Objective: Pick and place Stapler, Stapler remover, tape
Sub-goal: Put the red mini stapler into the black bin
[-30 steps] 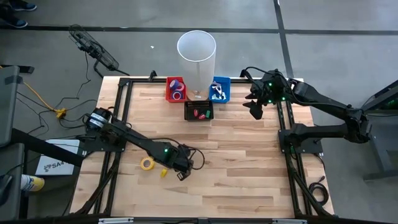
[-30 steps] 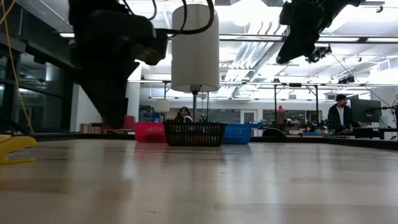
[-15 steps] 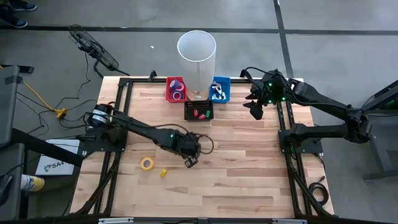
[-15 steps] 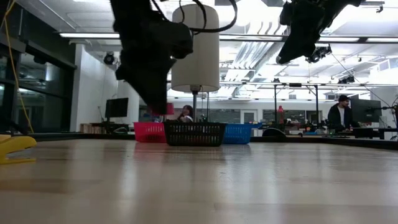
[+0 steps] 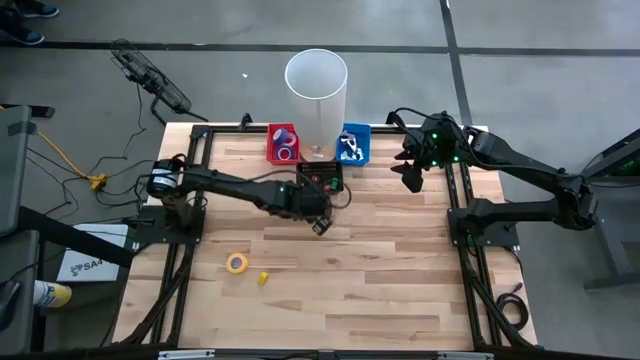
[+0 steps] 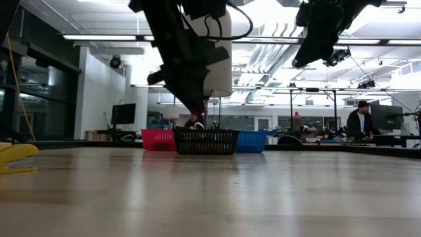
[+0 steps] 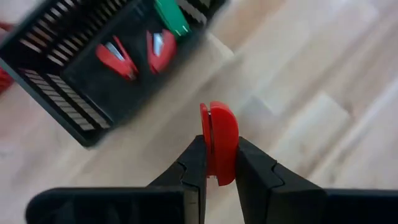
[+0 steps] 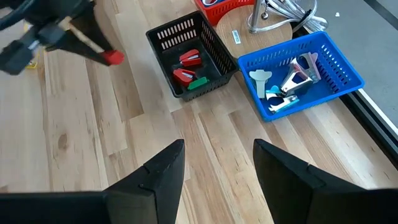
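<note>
My left gripper [image 5: 318, 222] hangs over the middle of the table, just near of the black basket [image 5: 320, 178], and is shut on a small red stapler [image 7: 219, 146]. The right wrist view shows the same stapler [image 8: 113, 58] clear of the wood. Two red staplers and a green one lie in the black basket [image 7: 81, 93]. A yellow tape roll [image 5: 236, 263] lies flat on the table's near-left part, with a small yellow piece [image 5: 263, 278] beside it. My right gripper [image 5: 412, 178] waits open above the far right edge. My left gripper pinches the red stapler between its two fingers [image 7: 194, 163], one on each flat side. The stapler's rounded end [image 7: 222, 118] sticks out past the fingertips. It is lifted clear of the table.
A red bin [image 5: 282, 143] with tape rolls and a blue bin [image 5: 352, 143] with pale tools flank a tall white cylinder [image 5: 316, 85] at the far edge. Bare wood spreads across the table's near and right parts. People sit in the room behind.
My left gripper has travelled from the near-left part of the table, beside the yellow tape roll, toward the far edge and somewhat to the right, up to the black basket. The yellow tape roll and the small yellow piece have stayed where they were.
</note>
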Robot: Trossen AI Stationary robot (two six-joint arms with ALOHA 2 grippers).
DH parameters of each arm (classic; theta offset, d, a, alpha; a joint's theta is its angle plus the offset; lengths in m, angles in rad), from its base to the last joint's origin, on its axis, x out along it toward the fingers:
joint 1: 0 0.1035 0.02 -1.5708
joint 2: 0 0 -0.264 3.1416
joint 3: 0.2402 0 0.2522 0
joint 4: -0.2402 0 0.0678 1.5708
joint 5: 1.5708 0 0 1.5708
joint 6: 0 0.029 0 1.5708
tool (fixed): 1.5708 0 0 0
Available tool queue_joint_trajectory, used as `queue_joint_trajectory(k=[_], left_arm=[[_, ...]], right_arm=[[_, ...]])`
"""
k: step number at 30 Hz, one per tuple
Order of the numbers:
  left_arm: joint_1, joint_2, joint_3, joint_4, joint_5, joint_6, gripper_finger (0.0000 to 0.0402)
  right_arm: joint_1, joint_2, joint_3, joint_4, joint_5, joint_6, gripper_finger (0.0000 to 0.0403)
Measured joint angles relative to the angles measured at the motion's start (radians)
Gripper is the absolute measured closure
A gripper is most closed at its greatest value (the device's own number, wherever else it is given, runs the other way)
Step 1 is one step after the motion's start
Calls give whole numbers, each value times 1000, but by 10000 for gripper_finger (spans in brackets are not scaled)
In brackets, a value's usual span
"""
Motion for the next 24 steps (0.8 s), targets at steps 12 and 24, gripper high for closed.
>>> queue_joint_trajectory(k=[12,24], left_arm=[[123,0,0,44,-80,-52,346],[201,11,0,72,-105,-92,346]], right_arm=[[0,0,0,0,10,7,222],[0,0,0,0,26,11,222]])
